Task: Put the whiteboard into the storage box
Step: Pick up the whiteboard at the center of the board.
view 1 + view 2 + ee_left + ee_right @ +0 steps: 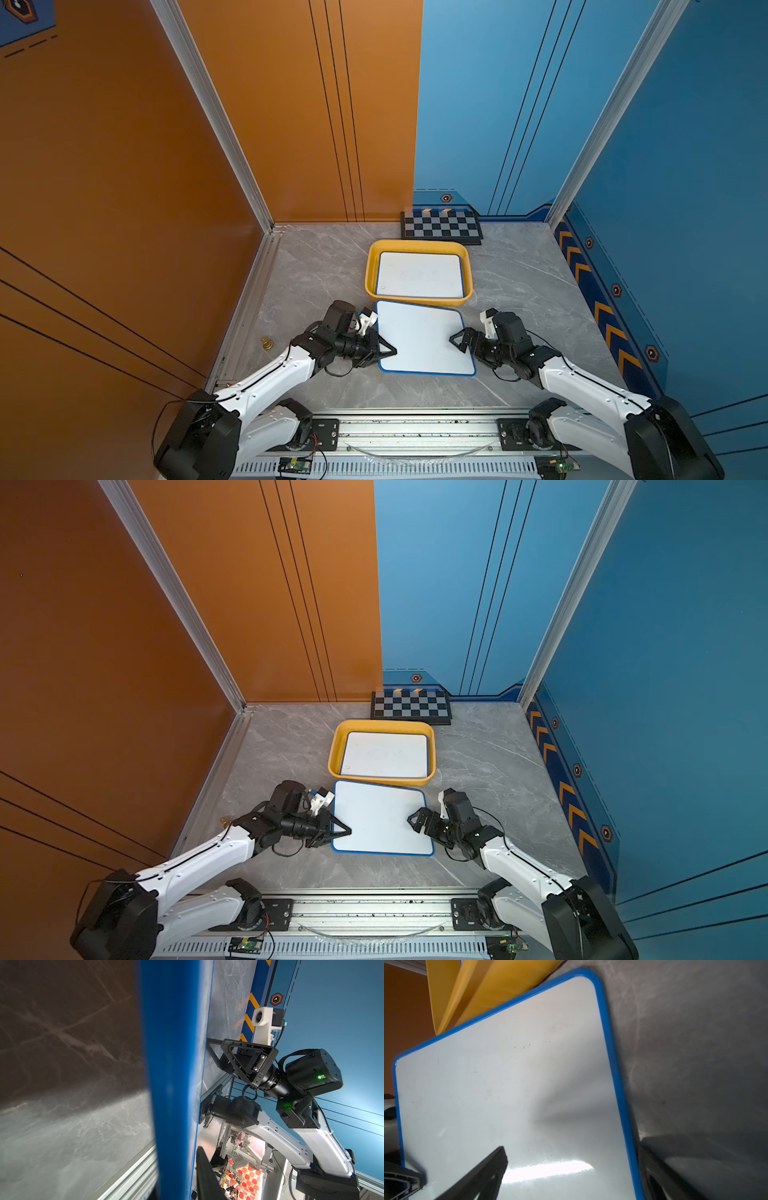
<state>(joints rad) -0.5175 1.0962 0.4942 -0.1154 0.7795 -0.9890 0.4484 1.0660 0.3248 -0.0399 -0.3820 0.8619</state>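
Out on the grey marble counter (324,270), not yet in the storage box (371,274): a blue-framed whiteboard (424,338), white face up, a little askew to the box. Far edge right up against the yellow near wall (seen close in the right wrist view). Lifted at one side or lying flat: cannot tell.

Already inside the box, flat on its floor and nearly filling it: another whiteboard (419,275).

Left gripper (392,352): in from the left, jaws nearly closed, pinched on the left edge of the loose board toward its front corner. In the left wrist view, the same board seen edge-on, its blue rim large and blurred, running straight into the grip.

Right gripper (457,343): spread wide, nothing held, straddling the board's right edge. One finger (481,1167) over the white face, the other (646,1161) out over bare counter beyond the blue rim. Touching the board or only above it: cannot tell.

Behind the box, against the back wall: a black-and-grey checkerboard (440,228), well apart from both grippers.
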